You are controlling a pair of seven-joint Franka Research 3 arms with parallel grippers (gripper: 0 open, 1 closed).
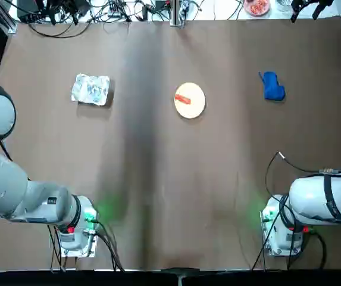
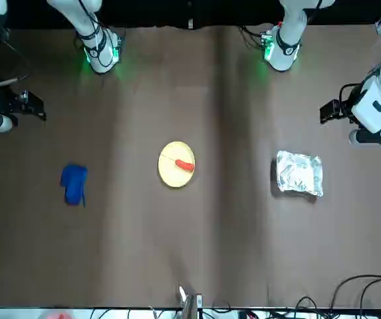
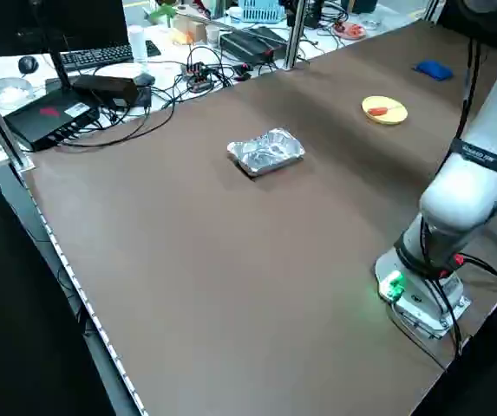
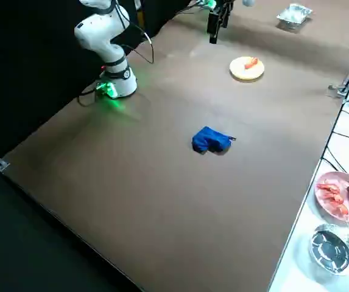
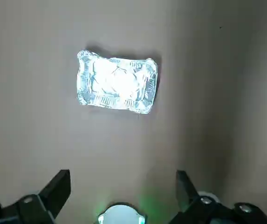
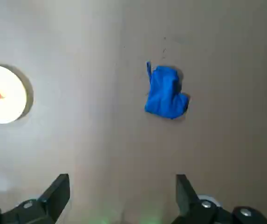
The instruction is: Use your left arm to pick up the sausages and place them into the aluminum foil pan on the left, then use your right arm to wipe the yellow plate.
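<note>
The sausage [image 1: 182,99] is lying on the yellow plate [image 1: 193,106] in the middle of the surface [image 1: 158,190], its long axis running across the surface. The aluminum foil pan [image 1: 90,89] is sitting well apart at the left, the blue cloth [image 1: 272,86] at the right. The left hand [image 5: 123,186] is hanging spread and holding nothing above the pan; only the wrist views are showing this. The right hand [image 6: 122,186] is hanging spread and holding nothing near the cloth.

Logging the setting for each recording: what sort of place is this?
Most likely a robotics lab workbench, not a kitchen: two arms are bolted to a brown table, cables and electronics crowd the far edge, and only a yellow plate with a sausage, an aluminum foil pan and a blue cloth serve as props.
</note>
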